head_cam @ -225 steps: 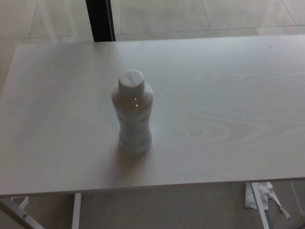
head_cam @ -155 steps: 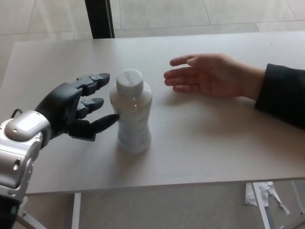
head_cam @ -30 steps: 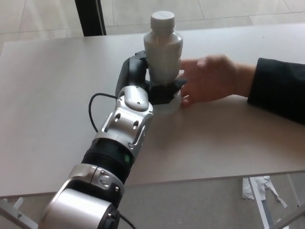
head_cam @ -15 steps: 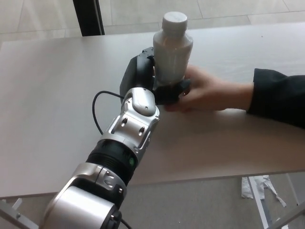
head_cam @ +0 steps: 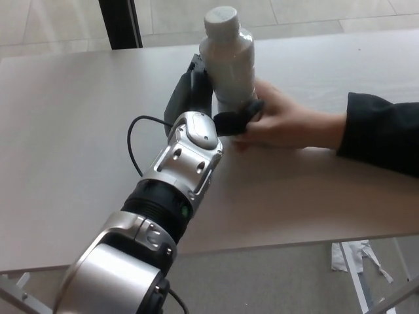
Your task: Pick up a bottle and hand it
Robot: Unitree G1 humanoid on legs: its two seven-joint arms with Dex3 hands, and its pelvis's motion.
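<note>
Above the far middle of the pale wooden table [head_cam: 59, 131], the white plastic bottle [head_cam: 228, 59] stood nearly upright in the robot's left hand [head_cam: 206, 104], its long axis running from the screw cap [head_cam: 220, 16] at the top down into the black fingers, with only a slight lean. The left hand was opening round the lower body of the bottle; a dark fingertip [head_cam: 239, 118] showed across its front, and the base was hidden behind the hand. The bottle sat directly above and just beyond the silver forearm [head_cam: 186, 160], which reached in from the lower left.

The person's hand [head_cam: 288, 121], in a dark sleeve [head_cam: 380, 131], came in from the right and lay against the bottle's right side, touching it at about the same height as the robot's grip; how firmly it held could not be told. So the bottle was between the two hands, the receiver on the side away from the robot's palm. The handover appeared almost complete: the release would likely need the fingers to part further toward the left while the bottle stayed vertical. The right hand did not show.
</note>
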